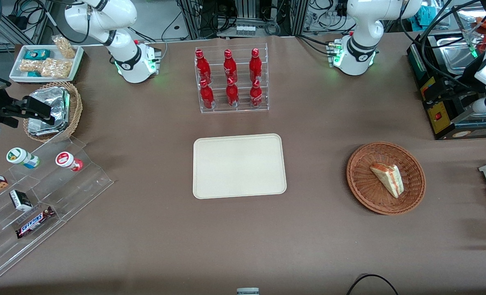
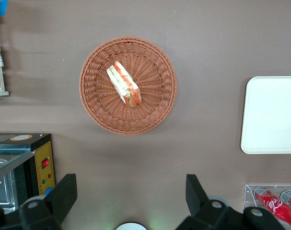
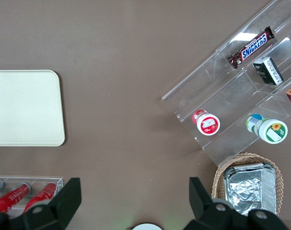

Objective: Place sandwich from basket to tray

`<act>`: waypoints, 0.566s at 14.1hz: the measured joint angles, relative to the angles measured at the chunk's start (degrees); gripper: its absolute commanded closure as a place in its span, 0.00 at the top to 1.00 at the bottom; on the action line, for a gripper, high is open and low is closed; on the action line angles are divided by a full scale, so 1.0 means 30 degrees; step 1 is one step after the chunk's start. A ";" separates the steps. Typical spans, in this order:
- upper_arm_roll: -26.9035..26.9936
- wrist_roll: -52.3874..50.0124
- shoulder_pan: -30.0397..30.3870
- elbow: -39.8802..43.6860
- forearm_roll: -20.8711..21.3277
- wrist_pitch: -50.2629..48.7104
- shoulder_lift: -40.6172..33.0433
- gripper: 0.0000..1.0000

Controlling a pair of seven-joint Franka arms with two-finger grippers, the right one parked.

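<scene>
The sandwich (image 1: 387, 179) lay on its side in the basket (image 1: 361, 186), which stood on the worktop (image 1: 144, 246) toward the working arm's end. The tray (image 1: 239, 166) sat bare near the middle, well apart from the basket, with a clear rack of red bottles (image 1: 231, 78) farther from the front camera. The tool (image 2: 131, 199) hung high over the worktop near the basket, its fingers (image 2: 64, 194) spread wide and holding nothing; its height was hard to judge

Brown table (image 1: 144, 229) spread wide under even light. Clear rack of red bottles (image 1: 231, 80) near the middle, stepped acrylic snack shelf (image 1: 42, 205) toward the parked arm's end, tangled cables (image 1: 243, 16) past the table's edge.
</scene>
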 measured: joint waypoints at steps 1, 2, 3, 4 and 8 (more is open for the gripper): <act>0.0000 0.0000 0.0000 -0.0007 0.0000 0.0000 0.0001 1.00; 0.0000 0.0001 0.0000 -0.0028 0.0003 0.0000 0.0004 1.00; 0.0000 0.0001 0.0000 -0.0065 0.0015 -0.0001 0.0007 1.00; 0.0000 0.0001 0.0001 -0.0121 0.0020 -0.0001 0.0008 1.00; 0.0000 0.0001 0.0000 -0.0260 0.0025 -0.0002 0.0011 1.00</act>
